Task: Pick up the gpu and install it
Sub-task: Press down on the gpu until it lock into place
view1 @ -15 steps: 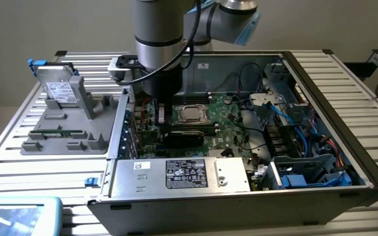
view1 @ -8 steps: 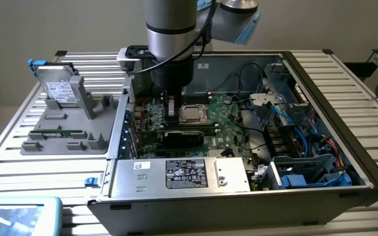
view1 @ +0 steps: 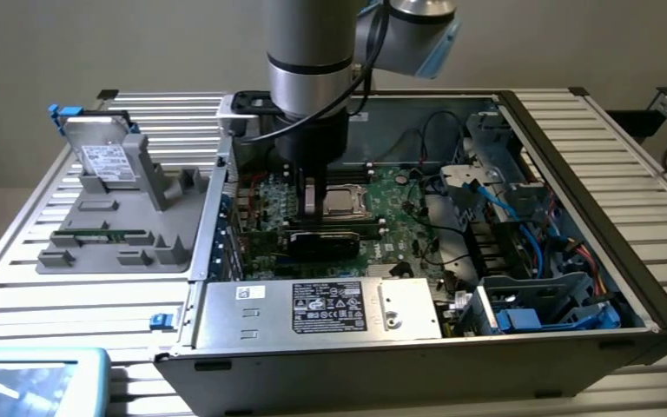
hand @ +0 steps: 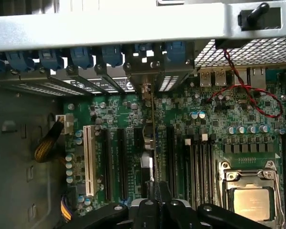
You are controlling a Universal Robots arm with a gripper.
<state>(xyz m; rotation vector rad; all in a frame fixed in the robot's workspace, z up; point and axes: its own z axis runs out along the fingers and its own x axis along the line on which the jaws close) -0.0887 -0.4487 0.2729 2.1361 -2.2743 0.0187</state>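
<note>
The gpu (view1: 324,241) stands on edge inside the open computer case, low over the green motherboard (view1: 409,230), with its black cooler block facing the front. In the wrist view the gpu (hand: 153,143) is a thin edge-on line running between the black expansion slots. Its silver bracket (hand: 145,89) sits at the case's rear slot openings. My gripper (view1: 313,201) reaches down into the case from above and is shut on the card's top edge. The gripper (hand: 157,199) holds the card between its black fingers.
A CPU socket (hand: 250,195) lies beside the card, and a white slot (hand: 90,160) on its other side. Red wires (hand: 248,90) loop near the rear ports. The power supply (view1: 322,308) sits along the near edge of the case. A grey tray (view1: 177,252) holds a hard drive (view1: 108,161) and memory stick (view1: 100,234).
</note>
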